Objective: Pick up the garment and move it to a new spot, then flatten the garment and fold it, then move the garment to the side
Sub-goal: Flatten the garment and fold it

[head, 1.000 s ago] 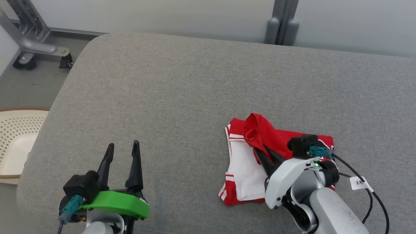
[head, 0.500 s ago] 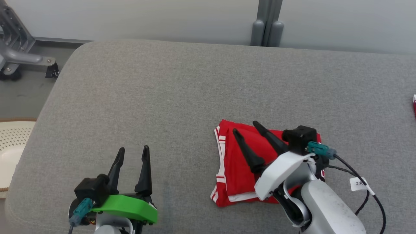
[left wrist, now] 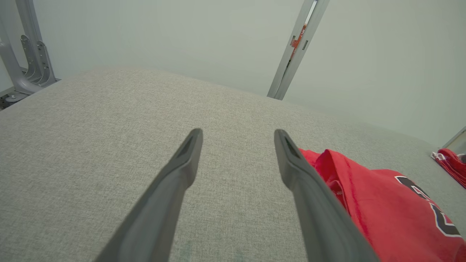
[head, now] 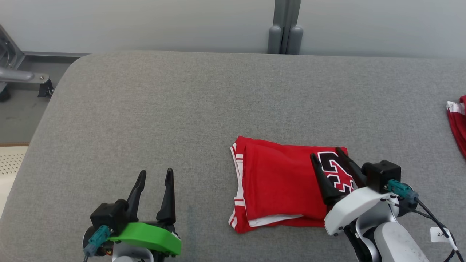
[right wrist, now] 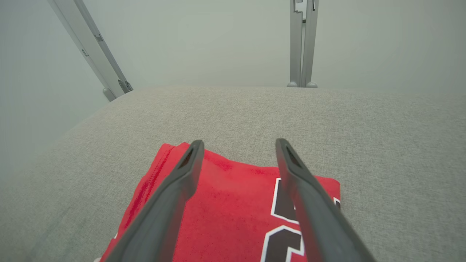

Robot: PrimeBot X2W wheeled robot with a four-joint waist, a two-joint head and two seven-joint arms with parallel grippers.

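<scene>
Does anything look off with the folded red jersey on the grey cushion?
Only slightly: the red jersey lies flat on the grey cushion, but a white inner layer pokes out along its near edge, so the fold looks uneven.

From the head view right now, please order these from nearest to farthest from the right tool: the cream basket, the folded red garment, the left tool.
Measured from the right tool:
1. Folded red garment: beneath its fingers, centre-right on the grey cushion.
2. Left tool: lower left, over bare cushion.
3. Cream basket: far left edge, beside the cushion.
</scene>
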